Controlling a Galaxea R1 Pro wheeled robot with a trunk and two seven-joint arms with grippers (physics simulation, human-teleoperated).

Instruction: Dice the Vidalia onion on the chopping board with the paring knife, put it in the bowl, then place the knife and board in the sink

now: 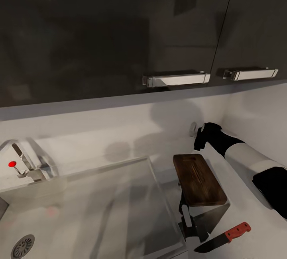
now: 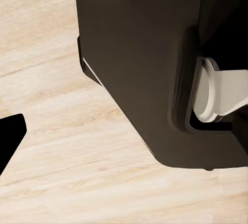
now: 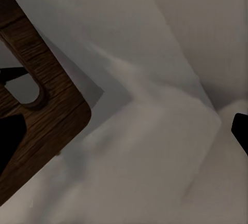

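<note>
The dark brown chopping board (image 1: 199, 179) lies on the grey countertop (image 1: 263, 245) just right of the sink (image 1: 99, 211). Its slot-handle corner (image 3: 41, 110) shows in the right wrist view. My right gripper (image 1: 198, 137) (image 3: 124, 136) hovers over the board's far end near the back wall, open and holding nothing. The paring knife (image 1: 223, 239), with a dark blade and red handle, rests on the countertop in front of the board. My left gripper (image 2: 124, 136) hangs low over the wooden floor beside the robot's dark base, with one fingertip (image 2: 10, 136) showing, and looks open. The Vidalia onion and the bowl are out of view.
The faucet (image 1: 24, 163) with a red dot stands at the sink's left, and the drain (image 1: 22, 246) sits at the front left. Dark wall cabinets with chrome handles (image 1: 175, 79) hang overhead. A white and black shape (image 1: 187, 223) that I cannot identify sits by the sink's right rim.
</note>
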